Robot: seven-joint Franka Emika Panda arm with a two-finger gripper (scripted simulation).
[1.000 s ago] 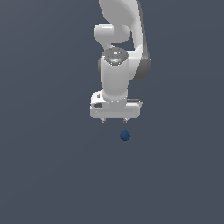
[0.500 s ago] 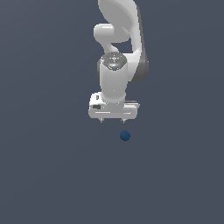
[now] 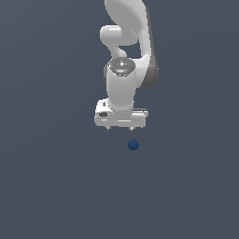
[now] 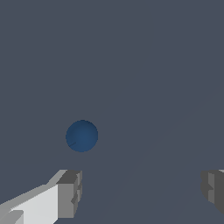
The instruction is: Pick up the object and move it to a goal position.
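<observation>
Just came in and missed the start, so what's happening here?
A white robot arm is going after a small dark blue ball lying on a plain grey surface. The gripper is open and empty, with its fingers spread far wider than the ball. In the wrist view the ball sits apart from the fingers, closer to one of them than to the other, so nothing has been grasped yet.

Compared with the earlier exterior views, the white robot gripper (image 3: pixel 119 129) has travelled slightly toward the exterior view's left, and the white wrist housing (image 3: pixel 122 88) above it has shifted the same way. As a result, the gripper's fingertips are now slightly less in line with the small dark blue ball (image 3: pixel 133 145), which lies just beyond them, not touching.
</observation>
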